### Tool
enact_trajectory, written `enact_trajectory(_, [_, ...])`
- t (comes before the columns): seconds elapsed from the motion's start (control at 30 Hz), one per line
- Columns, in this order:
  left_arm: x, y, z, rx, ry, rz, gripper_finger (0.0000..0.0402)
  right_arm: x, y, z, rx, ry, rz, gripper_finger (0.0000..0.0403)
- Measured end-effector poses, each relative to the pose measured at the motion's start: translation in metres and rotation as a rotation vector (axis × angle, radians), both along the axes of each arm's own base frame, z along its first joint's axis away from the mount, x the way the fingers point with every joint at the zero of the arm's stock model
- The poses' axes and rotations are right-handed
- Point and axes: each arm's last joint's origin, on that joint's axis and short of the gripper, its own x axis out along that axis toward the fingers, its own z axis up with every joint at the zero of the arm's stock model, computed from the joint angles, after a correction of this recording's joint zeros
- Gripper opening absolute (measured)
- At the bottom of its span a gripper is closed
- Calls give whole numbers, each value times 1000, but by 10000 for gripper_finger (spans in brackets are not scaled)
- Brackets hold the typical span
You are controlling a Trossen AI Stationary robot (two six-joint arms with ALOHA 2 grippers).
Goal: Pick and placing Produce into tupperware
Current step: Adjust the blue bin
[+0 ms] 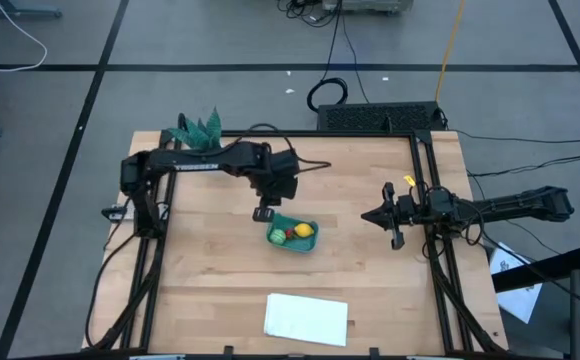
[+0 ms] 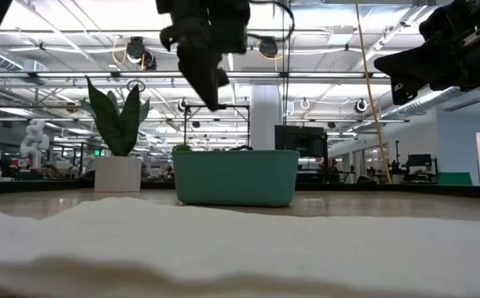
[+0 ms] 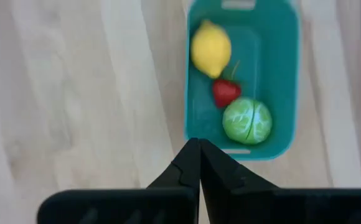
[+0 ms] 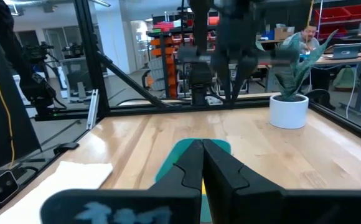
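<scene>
All three pieces sit inside the teal tupperware near the middle of the table: the yellow lemon, the little red piece touching it, and the round light-green one right beside that. The left gripper hangs above the container's far-left rim, fingers pressed together, holding nothing. The right gripper waits off to the right of the container, well apart, its fingers together too and empty. A white sheet lies at the near edge, a potted plant at the far left corner
</scene>
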Motion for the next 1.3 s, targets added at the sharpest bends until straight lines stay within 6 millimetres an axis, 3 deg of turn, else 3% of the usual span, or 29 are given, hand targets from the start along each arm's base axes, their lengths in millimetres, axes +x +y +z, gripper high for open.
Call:
enact_trajectory(0.2, [-14,-2,27,22,-137,48,1,0,0,0,8,0,-2,0])
enact_trajectory(0.47, [-48,-6,25,74,-286,139,1,0,0,0,19,-1,-3,0])
enact_trajectory(0.83, [-85,-13,-6,75,-389,223,0,3,0,-2,43,16,-4,0])
enact_trajectory(1.3, [-99,-24,-52,58,-331,245,0,19,0,-17,41,130,-10,0])
